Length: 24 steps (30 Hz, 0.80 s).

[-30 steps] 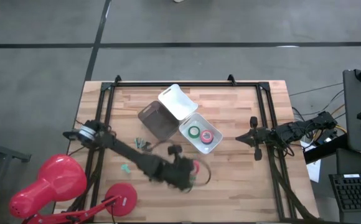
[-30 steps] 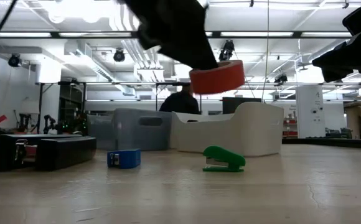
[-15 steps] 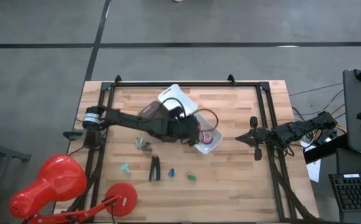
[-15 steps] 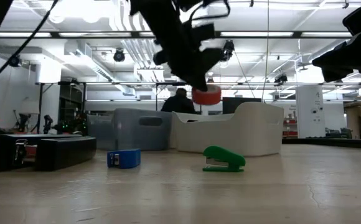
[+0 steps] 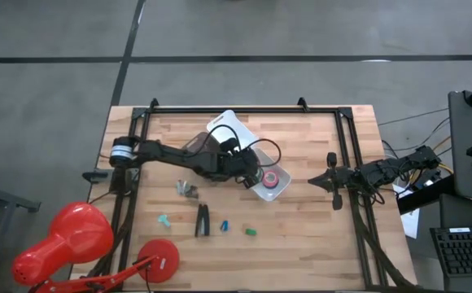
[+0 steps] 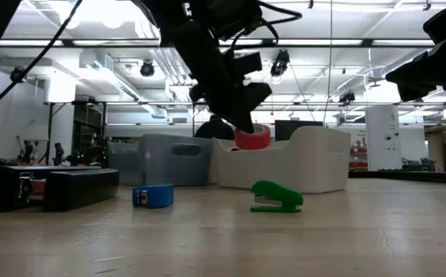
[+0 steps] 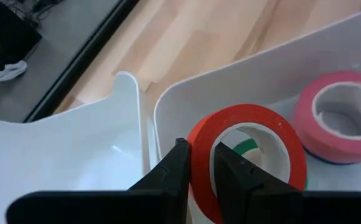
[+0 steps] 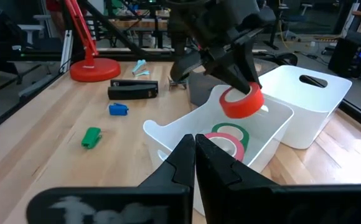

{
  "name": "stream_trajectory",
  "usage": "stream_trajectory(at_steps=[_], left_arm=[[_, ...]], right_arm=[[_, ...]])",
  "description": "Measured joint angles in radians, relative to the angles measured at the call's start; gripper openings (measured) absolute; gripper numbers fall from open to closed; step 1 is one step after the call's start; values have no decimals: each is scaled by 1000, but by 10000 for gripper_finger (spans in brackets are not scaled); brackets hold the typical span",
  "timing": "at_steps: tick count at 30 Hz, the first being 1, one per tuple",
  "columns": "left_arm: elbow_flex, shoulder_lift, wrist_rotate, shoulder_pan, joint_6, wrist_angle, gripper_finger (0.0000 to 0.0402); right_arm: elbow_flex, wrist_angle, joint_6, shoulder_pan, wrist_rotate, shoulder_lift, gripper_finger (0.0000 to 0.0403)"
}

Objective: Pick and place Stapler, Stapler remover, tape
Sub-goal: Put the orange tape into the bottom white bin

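Holding a red tape roll (image 7: 249,146) by its wall, one finger inside the core, the left gripper (image 8: 246,78) hangs over the near white bin (image 8: 274,134), positioned for release beside the green roll (image 8: 229,132) and pink roll (image 7: 337,115) inside. Nothing blocks the drop. Farther off lie the green stapler remover (image 8: 91,137), blue object (image 8: 118,109) and black stapler (image 8: 133,91). The right gripper (image 5: 334,180) waits, clenched empty, at the table's right.

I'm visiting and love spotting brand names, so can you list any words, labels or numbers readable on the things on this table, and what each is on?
None can be read.
The red tape roll held by the left end effector over the white bin: plain, no print.
The pink roll and green roll in the bin: no lettering visible.
The black stapler: any marking is too small to tell.
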<state>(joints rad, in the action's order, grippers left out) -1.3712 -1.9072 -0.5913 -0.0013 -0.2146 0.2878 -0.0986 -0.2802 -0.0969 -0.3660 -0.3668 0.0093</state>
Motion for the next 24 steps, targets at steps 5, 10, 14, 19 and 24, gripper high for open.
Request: stream_trajectory(at_steps=[5,10,14,19,24], left_arm=[[3,-17,56,0,1,-9,58],[4,-45,63,-3,15,-34,58],[4,-59,61,0,15,-36,58],[3,-61,58,0,22,-46,58],[3,-61,57,2,22,-47,59]], right_arm=[[0,0,0,0,0,0,8],[0,0,0,0,0,1,8],[0,0,0,0,0,0,8],[0,0,0,0,0,0,8],[0,0,0,0,0,0,8]])
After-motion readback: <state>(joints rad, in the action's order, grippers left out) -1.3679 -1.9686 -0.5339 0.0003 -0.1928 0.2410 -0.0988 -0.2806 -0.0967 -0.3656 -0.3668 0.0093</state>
